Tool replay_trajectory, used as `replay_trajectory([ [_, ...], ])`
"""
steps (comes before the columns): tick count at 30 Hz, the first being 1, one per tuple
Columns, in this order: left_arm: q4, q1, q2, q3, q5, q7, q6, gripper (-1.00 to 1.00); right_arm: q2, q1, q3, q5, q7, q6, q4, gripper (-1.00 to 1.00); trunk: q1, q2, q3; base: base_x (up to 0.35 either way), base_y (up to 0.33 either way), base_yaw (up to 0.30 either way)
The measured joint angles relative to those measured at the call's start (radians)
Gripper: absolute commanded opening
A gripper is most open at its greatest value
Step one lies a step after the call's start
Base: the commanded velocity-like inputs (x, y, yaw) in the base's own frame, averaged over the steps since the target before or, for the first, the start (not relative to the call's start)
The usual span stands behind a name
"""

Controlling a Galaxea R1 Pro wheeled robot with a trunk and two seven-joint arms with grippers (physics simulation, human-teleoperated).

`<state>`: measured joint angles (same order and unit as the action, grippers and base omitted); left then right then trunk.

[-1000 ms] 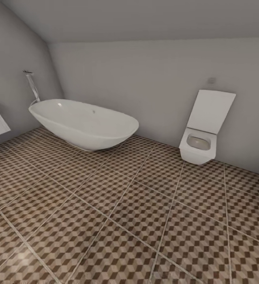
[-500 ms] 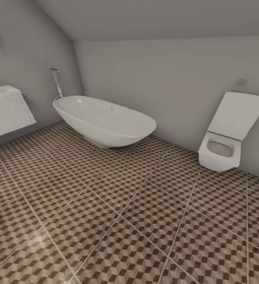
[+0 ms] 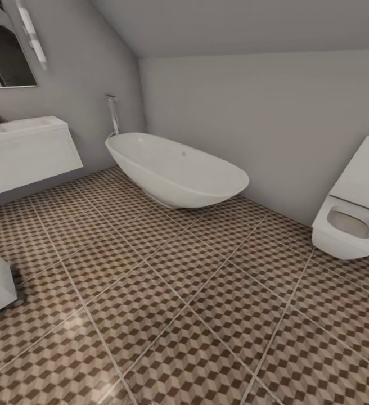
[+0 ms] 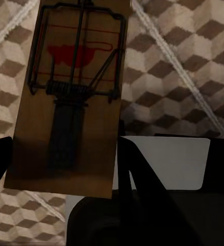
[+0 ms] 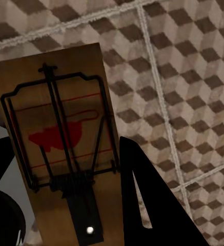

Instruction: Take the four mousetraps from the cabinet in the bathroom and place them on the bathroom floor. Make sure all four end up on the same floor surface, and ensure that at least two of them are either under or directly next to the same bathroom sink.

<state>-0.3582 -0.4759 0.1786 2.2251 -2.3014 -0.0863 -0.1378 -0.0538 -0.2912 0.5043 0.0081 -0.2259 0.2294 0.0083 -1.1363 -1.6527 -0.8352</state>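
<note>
A mousetrap (image 4: 70, 97) is held clamped in the left tool (image 4: 65, 164), and a second mousetrap (image 5: 60, 154) is clamped in the right tool (image 5: 65, 189), each long axis running out along the fingers above the bathroom floor (image 3: 196, 292). The sink (image 3: 27, 149) is seen far left in the head view, so the left arm is judged nearer.

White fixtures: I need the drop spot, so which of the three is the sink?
The sink is the boxy wall-hung unit under the mirror. The oval bathtub stands on the floor; the toilet has a raised lid.
</note>
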Motion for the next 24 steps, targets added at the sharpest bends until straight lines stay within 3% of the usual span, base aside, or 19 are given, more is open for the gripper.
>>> replay_trajectory([
  [8,-0.002,0.000,0.000,0.000,0.000,0.000,0.000,-1.00,0.000,0.000,-0.001,0.000,0.000,0.000,0.000,-1.00,0.000,0.000,-0.003,0.000,0.000,0.257],
  [19,-0.002,-0.001,-0.001,0.003,0.000,-0.001,0.001,-1.00,-0.004,0.000,0.003,0.007,0.006,-0.001,0.008,-1.00,0.000,0.000,-0.004,0.007,0.000,0.017],
  [24,-0.001,0.000,0.000,0.006,-0.001,0.000,0.003,-1.00,0.002,0.000,0.001,0.001,0.003,-0.002,0.005,-1.00,0.001,0.000,-0.004,0.223,0.078,0.000],
])
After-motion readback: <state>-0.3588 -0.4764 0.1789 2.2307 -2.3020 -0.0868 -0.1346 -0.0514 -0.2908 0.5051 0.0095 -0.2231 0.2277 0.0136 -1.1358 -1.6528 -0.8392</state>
